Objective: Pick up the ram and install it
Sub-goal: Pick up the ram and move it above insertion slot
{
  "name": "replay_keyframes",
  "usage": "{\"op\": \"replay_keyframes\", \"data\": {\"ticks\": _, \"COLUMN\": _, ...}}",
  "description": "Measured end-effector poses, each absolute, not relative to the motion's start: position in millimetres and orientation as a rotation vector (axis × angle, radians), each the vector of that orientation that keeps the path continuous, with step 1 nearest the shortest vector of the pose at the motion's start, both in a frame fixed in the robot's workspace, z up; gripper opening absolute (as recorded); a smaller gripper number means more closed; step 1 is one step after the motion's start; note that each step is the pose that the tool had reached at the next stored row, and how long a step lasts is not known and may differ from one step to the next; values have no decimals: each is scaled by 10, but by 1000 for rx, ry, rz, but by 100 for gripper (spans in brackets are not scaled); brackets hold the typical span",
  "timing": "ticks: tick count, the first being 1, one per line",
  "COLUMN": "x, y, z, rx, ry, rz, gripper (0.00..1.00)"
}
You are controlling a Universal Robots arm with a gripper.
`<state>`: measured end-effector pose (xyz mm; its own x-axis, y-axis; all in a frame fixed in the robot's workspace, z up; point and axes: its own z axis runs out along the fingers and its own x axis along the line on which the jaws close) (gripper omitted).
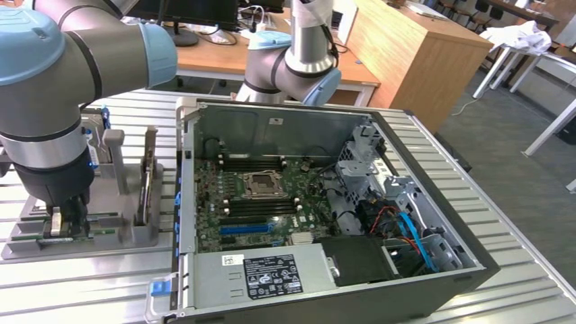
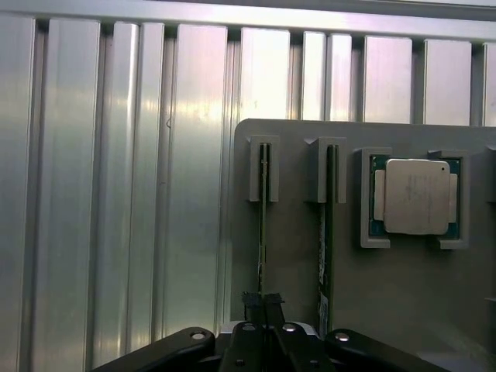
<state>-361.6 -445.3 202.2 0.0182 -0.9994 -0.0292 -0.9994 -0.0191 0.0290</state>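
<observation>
Exterior view: my gripper [image 1: 67, 226], nine o'clock from computer case [image 1: 270, 125], pinches ram [image 2: 263, 225] edge. I'd lift straight, sparing second stick [image 2: 326, 225].

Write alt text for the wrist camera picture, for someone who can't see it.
The tool is closed on the thin edge of a ram stick standing in a grey holder. A second stick and a square silver processor share the holder, on a ribbed metal table.

Wrist view: ram [image 2: 263, 225] edge-on, label and chips out of sight, one end buried in the closed claw [image 2: 263, 301]; claw body and grey holder [image 2: 387, 310] cropped by picture edges. Exterior view: computer case [image 1: 450, 287] cropped at lower edge; sticker [image 1: 272, 277] print illegible.
</observation>
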Motion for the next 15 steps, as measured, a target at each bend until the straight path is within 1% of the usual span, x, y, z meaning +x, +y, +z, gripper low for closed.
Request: {"op": "replay_keyframes", "data": {"ticks": 15, "x": -3608, "y": -4454, "z": 2247, "rx": 2242, "ry": -2200, "rz": -65, "gripper": 11}}
